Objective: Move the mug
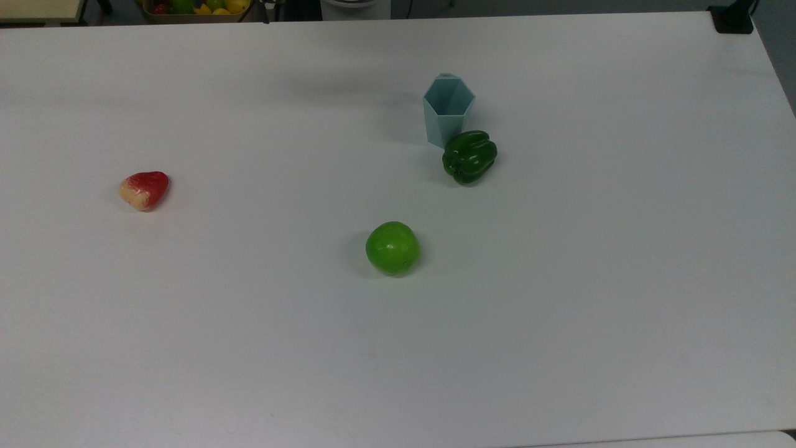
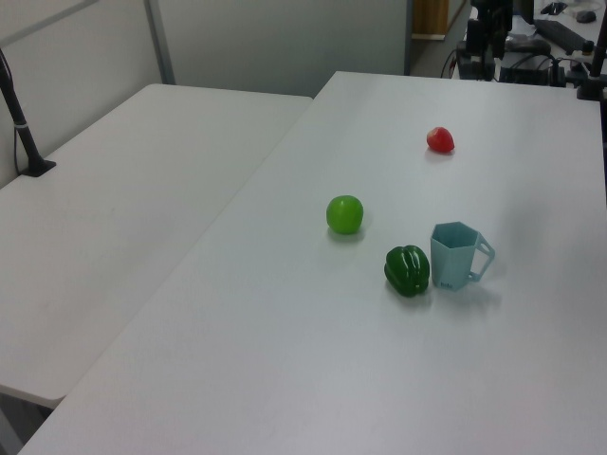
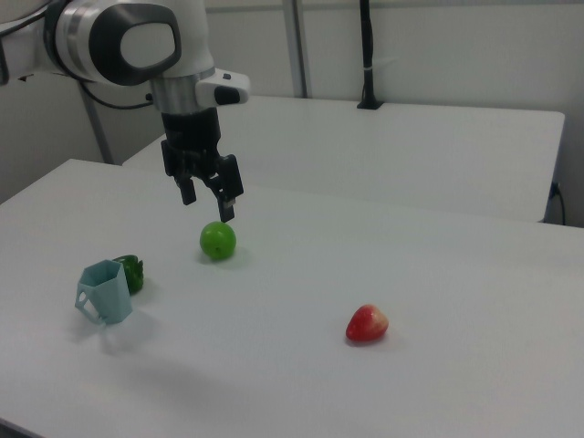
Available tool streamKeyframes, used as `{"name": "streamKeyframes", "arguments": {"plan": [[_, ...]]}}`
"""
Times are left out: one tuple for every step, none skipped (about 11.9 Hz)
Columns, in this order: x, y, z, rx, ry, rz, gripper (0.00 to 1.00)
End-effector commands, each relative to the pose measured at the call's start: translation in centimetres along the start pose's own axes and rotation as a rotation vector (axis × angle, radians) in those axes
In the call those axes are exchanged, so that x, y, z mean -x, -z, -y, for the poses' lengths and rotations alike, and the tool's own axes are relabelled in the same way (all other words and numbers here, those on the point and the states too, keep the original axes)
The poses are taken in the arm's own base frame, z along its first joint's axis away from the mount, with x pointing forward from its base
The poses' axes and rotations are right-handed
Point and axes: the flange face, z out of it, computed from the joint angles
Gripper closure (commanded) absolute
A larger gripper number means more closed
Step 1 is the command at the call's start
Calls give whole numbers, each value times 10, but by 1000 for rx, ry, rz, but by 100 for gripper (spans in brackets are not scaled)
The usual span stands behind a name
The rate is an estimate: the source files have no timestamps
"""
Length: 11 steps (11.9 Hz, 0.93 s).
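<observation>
My gripper (image 3: 208, 203) hangs in the air above the white table (image 3: 438, 301), fingers spread apart with nothing between them, pointing down; in the right view it sits above and nearer the camera than the green apple (image 3: 218, 240).

Going across the right view from its left: the mug (image 3: 103, 291) stands upright on the table, pale blue-grey with faceted sides and its handle turned toward the camera's near-left. Right behind it, touching or nearly so, lies the green pepper (image 3: 130, 272). Then comes the apple, near but apart, and well off toward the right view's right the red strawberry (image 3: 367, 323).

In the top view the mug (image 1: 448, 109) stands just beyond the pepper (image 1: 469, 156), with the apple (image 1: 392, 248) nearer the camera and the strawberry (image 1: 144, 190) far to the top view's left.
</observation>
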Motion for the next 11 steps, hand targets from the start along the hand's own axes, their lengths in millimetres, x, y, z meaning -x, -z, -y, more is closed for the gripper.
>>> {"name": "streamKeyframes", "arguments": {"plan": [[3, -1, 4, -21, 11, 21, 0], [2, -1, 7, -36, 14, 19, 0], [1, -2, 9, -60, 18, 20, 0], [0, -3, 12, -75, 21, 21, 0], [-3, -8, 14, -81, 29, 27, 0], [-4, -4, 14, -98, 50, 17, 0], [-5, -3, 14, -128, 75, 12, 0], [-5, -4, 15, -163, 115, 10, 0], [-7, -9, 16, -169, 166, 18, 0], [-7, -9, 16, -170, 193, 19, 0], [-7, -10, 14, -172, 219, 20, 0]]}}
